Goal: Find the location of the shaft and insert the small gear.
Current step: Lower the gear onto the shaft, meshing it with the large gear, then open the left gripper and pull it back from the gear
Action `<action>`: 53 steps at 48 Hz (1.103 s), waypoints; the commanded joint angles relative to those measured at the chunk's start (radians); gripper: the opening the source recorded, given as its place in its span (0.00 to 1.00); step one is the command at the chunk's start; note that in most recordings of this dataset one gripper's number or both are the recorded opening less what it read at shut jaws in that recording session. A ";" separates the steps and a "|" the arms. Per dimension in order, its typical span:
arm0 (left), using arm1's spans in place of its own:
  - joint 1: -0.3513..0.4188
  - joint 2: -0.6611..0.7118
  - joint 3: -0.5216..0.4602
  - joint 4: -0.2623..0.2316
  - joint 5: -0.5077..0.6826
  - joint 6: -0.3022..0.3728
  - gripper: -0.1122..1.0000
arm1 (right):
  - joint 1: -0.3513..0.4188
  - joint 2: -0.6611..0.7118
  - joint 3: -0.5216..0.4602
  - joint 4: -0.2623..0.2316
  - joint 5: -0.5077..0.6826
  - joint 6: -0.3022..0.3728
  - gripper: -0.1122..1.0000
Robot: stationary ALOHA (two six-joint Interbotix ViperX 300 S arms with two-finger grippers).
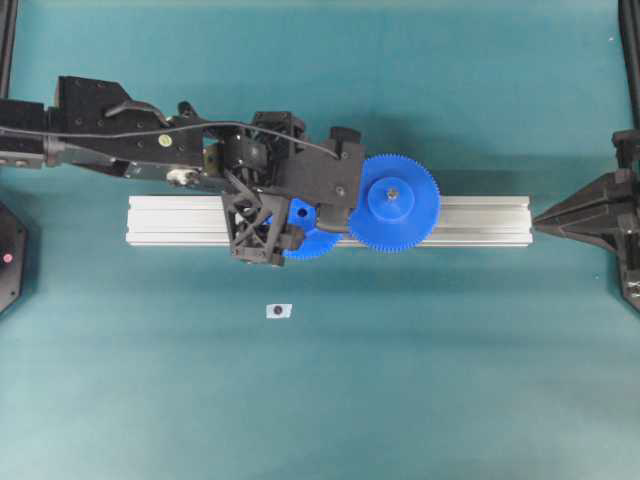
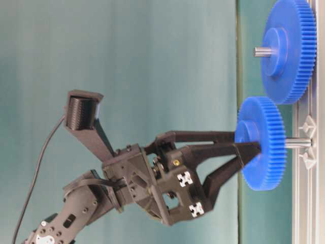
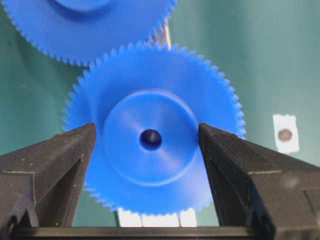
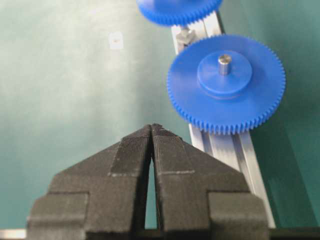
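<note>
Left end effector point(image 3: 147, 150) pinching small gear point(image 3: 150, 135) hub, right end effector point(image 4: 151, 131) pressed together, no legible writing

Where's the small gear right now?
Overhead, the small gear is held mid-rail above the aluminium rail, left of the larger gear, between the left gripper fingers.

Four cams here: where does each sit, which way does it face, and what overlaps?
Overhead: above the table, facing straight down on the rail; the left arm covers part of the small gear, and the right arm sits at the edge.
Table-level: low, looking along the rail; the left gripper grips the small gear's hub.
Left wrist: behind the gripper fingers, facing the small gear.
Right wrist: behind the shut right gripper, facing the large gear.
Shared: all four show both gears.
</note>
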State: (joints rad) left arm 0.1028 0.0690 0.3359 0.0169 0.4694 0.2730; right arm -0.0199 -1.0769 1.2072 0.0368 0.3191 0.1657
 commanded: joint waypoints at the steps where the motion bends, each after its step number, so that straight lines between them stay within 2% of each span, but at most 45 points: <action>1: -0.003 -0.021 -0.041 0.003 -0.003 -0.002 0.80 | -0.002 0.006 -0.011 0.002 -0.015 0.011 0.17; 14: 0.000 -0.026 -0.087 0.003 -0.005 0.002 0.80 | -0.002 0.006 -0.006 0.002 -0.018 0.011 0.17; 25: -0.002 -0.041 -0.081 0.003 -0.002 -0.002 0.79 | -0.002 0.006 -0.003 0.000 -0.018 0.011 0.17; 36: -0.025 -0.115 -0.051 0.003 0.034 -0.006 0.75 | -0.002 0.000 -0.003 0.002 -0.018 0.012 0.17; 42: -0.044 -0.169 -0.021 0.003 0.034 -0.034 0.74 | -0.002 -0.011 -0.003 0.000 -0.018 0.012 0.17; 53: -0.071 -0.241 0.049 0.003 0.031 -0.135 0.74 | -0.002 -0.025 -0.003 -0.005 -0.015 0.012 0.17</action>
State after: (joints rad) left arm 0.0414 -0.1273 0.3774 0.0169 0.5062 0.1611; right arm -0.0199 -1.1045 1.2149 0.0337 0.3099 0.1672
